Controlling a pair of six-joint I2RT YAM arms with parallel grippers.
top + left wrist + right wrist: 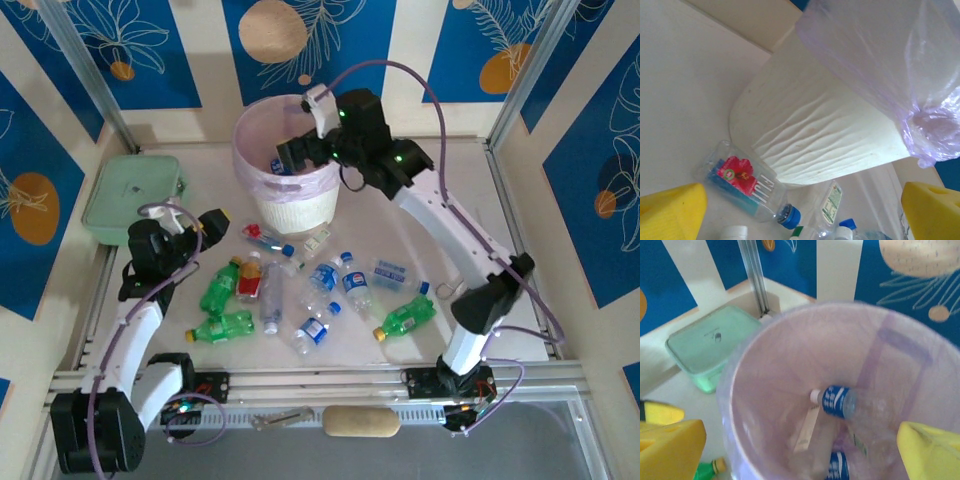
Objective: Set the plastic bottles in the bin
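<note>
The bin [250,150], round and white with a pink-purple liner, stands at the back middle of the table. My right gripper [293,156] hangs open over its mouth, holding nothing. In the right wrist view the yellow fingers [671,450] flank the bin [740,375], and a clear blue-labelled bottle [840,402] is inside it. Several plastic bottles lie on the table in front: green ones [218,288], a red-labelled one [250,277] and clear blue-capped ones [355,285]. My left gripper [215,225] is open beside the bin's left foot. A flower-labelled bottle [740,182] lies just ahead of the left gripper [802,222].
A flat pale-green lidded box [132,195] sits at the back left by the frame post. The bin's ribbed wall [830,140] and knotted liner [925,130] rise close in front of the left wrist. Raised rails edge the table.
</note>
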